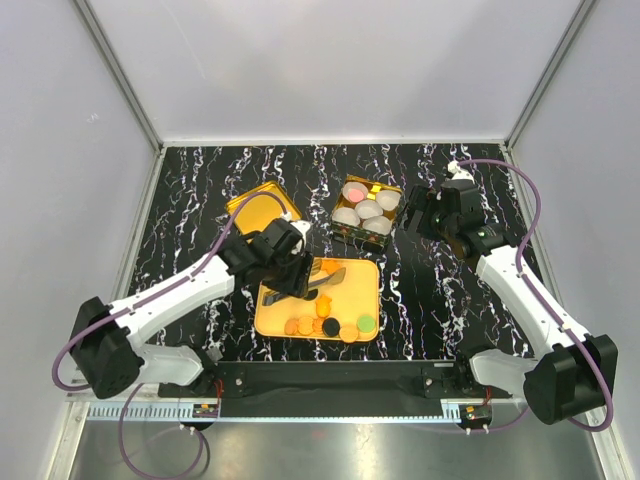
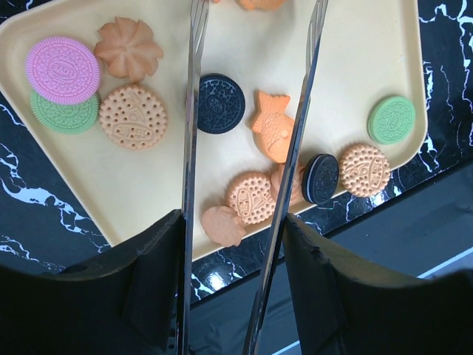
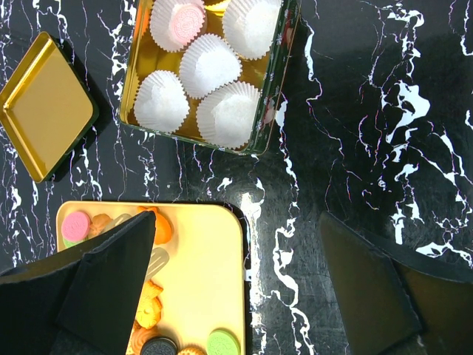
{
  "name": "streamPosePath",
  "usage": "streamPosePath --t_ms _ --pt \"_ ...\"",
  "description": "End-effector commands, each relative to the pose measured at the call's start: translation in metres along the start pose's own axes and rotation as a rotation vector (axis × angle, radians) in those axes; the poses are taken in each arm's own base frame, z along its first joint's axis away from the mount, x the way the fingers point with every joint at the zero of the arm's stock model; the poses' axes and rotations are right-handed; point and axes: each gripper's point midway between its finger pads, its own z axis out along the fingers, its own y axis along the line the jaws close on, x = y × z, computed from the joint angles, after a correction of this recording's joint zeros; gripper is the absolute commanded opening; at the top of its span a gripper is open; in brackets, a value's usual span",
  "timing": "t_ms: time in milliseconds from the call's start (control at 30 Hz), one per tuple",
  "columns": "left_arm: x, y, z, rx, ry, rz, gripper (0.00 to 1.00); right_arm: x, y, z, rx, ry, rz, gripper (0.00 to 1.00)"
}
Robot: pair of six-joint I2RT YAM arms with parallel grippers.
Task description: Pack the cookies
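Observation:
Several cookies lie on the yellow tray (image 2: 355, 44): a black one (image 2: 220, 103), an orange fish-shaped one (image 2: 272, 126), a pink one (image 2: 63, 69), a green one (image 2: 392, 118). My left gripper (image 2: 235, 248) holds a pair of metal tongs (image 2: 191, 148). The tong blades stand apart above the tray, with the black and fish cookies between them. In the top view the left gripper (image 1: 290, 262) hovers over the tray's left half. My right gripper (image 3: 236, 274) hangs open and empty over the table beside the tin (image 3: 275, 96). One pink cookie (image 3: 186, 22) sits in a paper cup.
The open tin (image 1: 367, 210) holds several white paper cups (image 3: 211, 65). Its gold lid (image 1: 262, 205) lies upturned on the black marble table, left of the tin. The tray (image 1: 355, 290) sits in front of both, near the table's front edge.

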Motion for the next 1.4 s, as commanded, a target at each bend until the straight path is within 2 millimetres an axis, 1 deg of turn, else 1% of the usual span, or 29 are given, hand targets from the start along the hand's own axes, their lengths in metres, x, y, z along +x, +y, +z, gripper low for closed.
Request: streamPosePath --t_ms 0,233,333,367,567,700,1000,1367 --pt "-0.023 -0.009 -0.001 0.022 -0.054 0.019 0.58 -0.012 0.006 -0.005 -0.022 -0.05 -0.011 1.0" --pt "-0.023 -0.009 0.004 0.007 -0.032 0.045 0.58 -0.011 0.006 -0.005 -0.021 -0.05 -0.015 1.0" --pt "-0.022 -0.01 0.004 0.008 -0.026 0.055 0.58 -0.012 0.007 -0.005 -0.023 -0.051 -0.015 1.0" --pt "-0.023 -0.005 0.004 -0.023 -0.035 0.055 0.58 -0.011 0.006 -0.005 -0.022 -0.048 -0.015 1.0" --pt "-0.018 -0.002 0.004 -0.065 -0.017 0.094 0.58 -0.012 0.008 -0.004 -0.03 -0.049 -0.012 1.0" --pt "-0.015 -0.004 0.006 -0.091 -0.007 0.121 0.58 -0.012 0.008 -0.004 -0.031 -0.048 -0.012 0.99" --pt "-0.018 -0.007 0.007 -0.12 -0.008 0.143 0.57 -0.013 0.008 -0.007 -0.033 -0.055 -0.013 1.0" --pt "-0.017 -0.007 0.013 -0.144 -0.005 0.15 0.57 -0.012 0.008 -0.008 -0.037 -0.055 -0.012 1.0"
